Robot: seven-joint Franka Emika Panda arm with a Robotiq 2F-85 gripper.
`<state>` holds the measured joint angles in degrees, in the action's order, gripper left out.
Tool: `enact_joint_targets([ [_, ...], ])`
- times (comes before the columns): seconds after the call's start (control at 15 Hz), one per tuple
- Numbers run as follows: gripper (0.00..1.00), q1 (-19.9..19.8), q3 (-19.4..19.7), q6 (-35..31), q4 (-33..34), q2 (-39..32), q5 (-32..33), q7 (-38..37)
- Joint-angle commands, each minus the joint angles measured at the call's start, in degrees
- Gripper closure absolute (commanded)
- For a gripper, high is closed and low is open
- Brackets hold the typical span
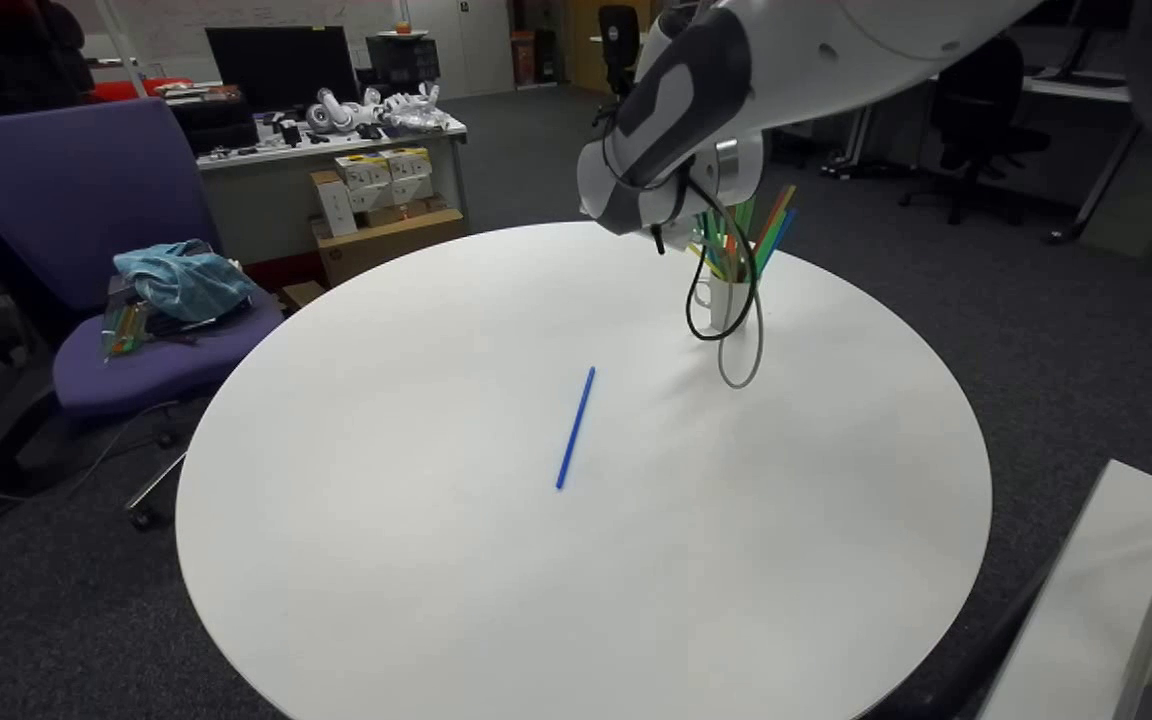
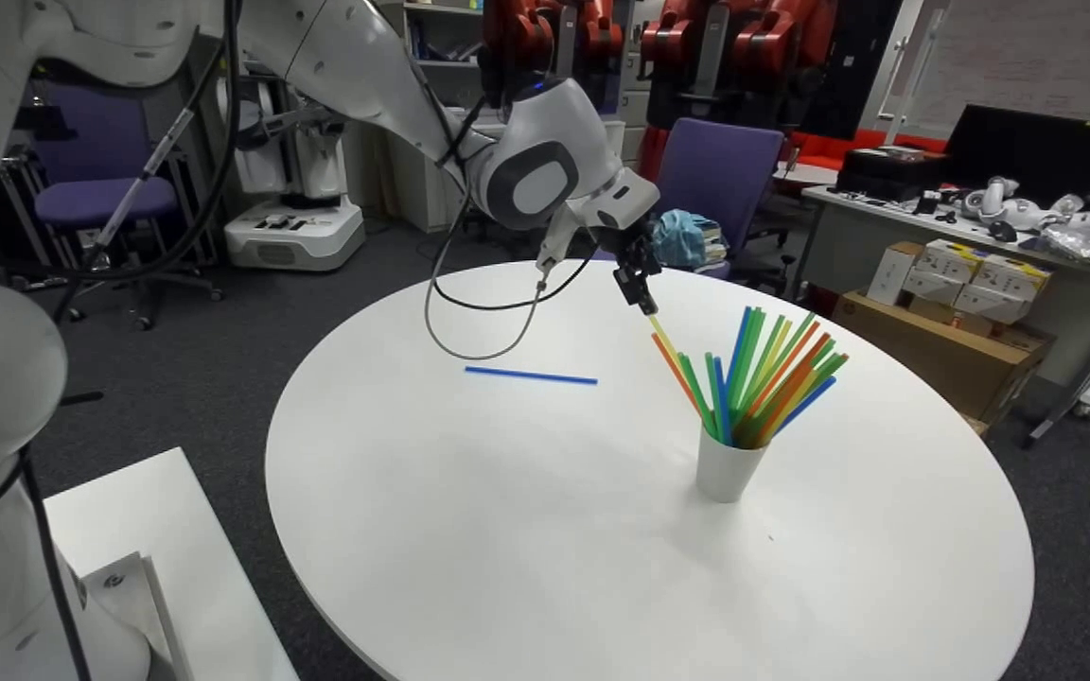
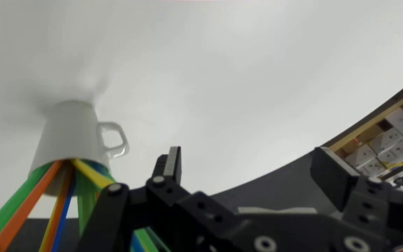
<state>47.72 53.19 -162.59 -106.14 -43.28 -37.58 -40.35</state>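
In the wrist view my gripper (image 3: 246, 154) stands wide open, with nothing between its fingers. A white mug (image 3: 72, 136) with a handle sits just beside it, appearing upside down there. Several green, orange, yellow and blue straws (image 2: 763, 378) stick up from the mug (image 2: 727, 473), in both exterior views. The gripper (image 2: 641, 298) hovers above the table, close to the tips of a yellow and an orange straw; whether it touches them I cannot tell. One blue straw (image 1: 576, 428) lies alone on the table, apart from the gripper. In an exterior view the wrist hides my fingers.
The round white table (image 1: 386, 560) carries the mug and the loose straw. Cables (image 2: 479, 355) loop down from the wrist over the tabletop. A purple chair (image 1: 86, 200) holding a blue cloth (image 1: 184, 282) stands by the edge, near boxes (image 2: 933, 326) beneath a desk.
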Motion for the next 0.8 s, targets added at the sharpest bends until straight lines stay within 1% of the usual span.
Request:
enact_joint_targets([
  [0.0,0.0,-10.7,-15.0,-0.2,-0.8,9.8,4.5,2.6],
  [0.13,0.0,-16.6,-23.2,0.8,-1.0,12.0,4.8,3.9],
  [0.2,0.0,-17.0,-24.3,2.8,-0.4,11.2,-1.2,8.9],
  [0.27,0.0,-19.6,-27.8,3.6,-0.5,11.8,-2.7,11.0],
  [0.33,0.0,-25.1,-34.2,3.8,-1.0,13.4,0.9,9.9],
  [0.47,0.0,-31.6,-42.0,6.3,-0.9,13.4,1.7,11.0],
  [0.53,0.0,-33.6,-44.3,8.8,-0.9,12.8,2.4,10.9],
  [0.6,0.0,-35.0,-45.4,11.9,-0.9,12.3,4.0,9.5],
  [0.67,0.0,-35.3,-45.4,13.9,-1.1,11.4,6.4,7.2],
  [0.73,0.0,-34.7,-44.6,14.6,-1.7,10.9,9.5,4.0],
])
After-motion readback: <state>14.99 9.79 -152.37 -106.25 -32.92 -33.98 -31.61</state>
